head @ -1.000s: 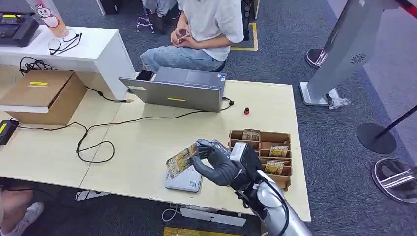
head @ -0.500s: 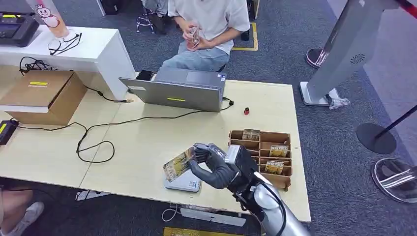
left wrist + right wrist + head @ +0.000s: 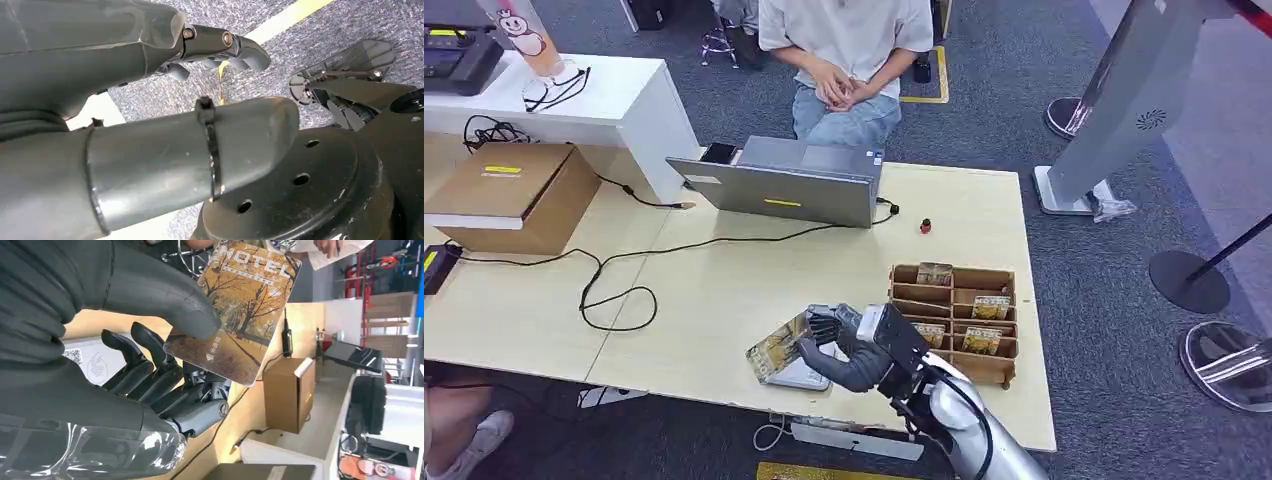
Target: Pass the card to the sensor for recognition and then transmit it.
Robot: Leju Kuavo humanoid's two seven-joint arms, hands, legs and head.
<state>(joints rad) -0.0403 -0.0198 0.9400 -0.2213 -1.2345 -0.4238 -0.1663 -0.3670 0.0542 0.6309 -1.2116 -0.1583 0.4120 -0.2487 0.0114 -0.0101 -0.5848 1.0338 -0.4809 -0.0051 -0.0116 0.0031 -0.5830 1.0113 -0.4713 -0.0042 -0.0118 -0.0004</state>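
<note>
My right hand (image 3: 849,347) holds a hotel card (image 3: 776,349) with an autumn-tree picture, pinched between thumb and fingers. The card hangs tilted just above the white sensor pad (image 3: 805,374) near the table's front edge and covers its left part. The right wrist view shows the same card (image 3: 235,315) under the thumb, with the white sensor pad (image 3: 92,360) behind the fingers (image 3: 150,375). My left hand (image 3: 150,100) hangs low beside the body over the carpet, fingers apart and holding nothing.
A wooden card holder (image 3: 958,312) with several cards stands right of my hand. A grey laptop (image 3: 789,182), a black cable (image 3: 619,290), a cardboard box (image 3: 514,192) and a small red object (image 3: 925,226) lie further back. A person (image 3: 849,60) sits behind the table.
My right hand has lowered and drawn toward the table's front edge, bringing the card down over the sensor pad. The seated person has put their hands together in their lap.
</note>
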